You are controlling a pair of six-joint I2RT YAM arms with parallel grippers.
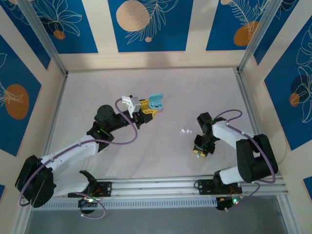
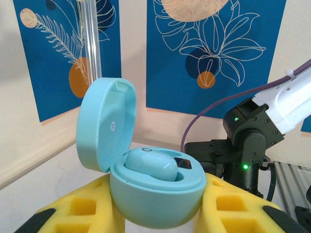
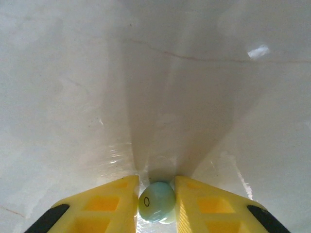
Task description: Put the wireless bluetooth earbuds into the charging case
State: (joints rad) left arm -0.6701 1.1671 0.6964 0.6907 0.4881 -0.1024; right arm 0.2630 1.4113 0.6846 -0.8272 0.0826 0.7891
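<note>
My left gripper (image 1: 147,110) is shut on a teal charging case (image 2: 155,199), held between its yellow fingers (image 2: 77,211) above the table's middle. The case's lid (image 2: 104,124) stands open, and one teal earbud (image 2: 150,165) sits in the left well. The case (image 1: 156,101) also shows from above. My right gripper (image 3: 156,194) points down at the table on the right (image 1: 200,152). Its yellow fingers (image 3: 112,204) press both sides of a second teal earbud (image 3: 156,201) that rests on the white surface.
Tiny white glints of light lie on the table between the arms. The right arm's black wrist (image 2: 248,141) stands behind the case in the left wrist view. Patterned walls ring the table, and a metal rail (image 1: 161,187) runs along the near edge.
</note>
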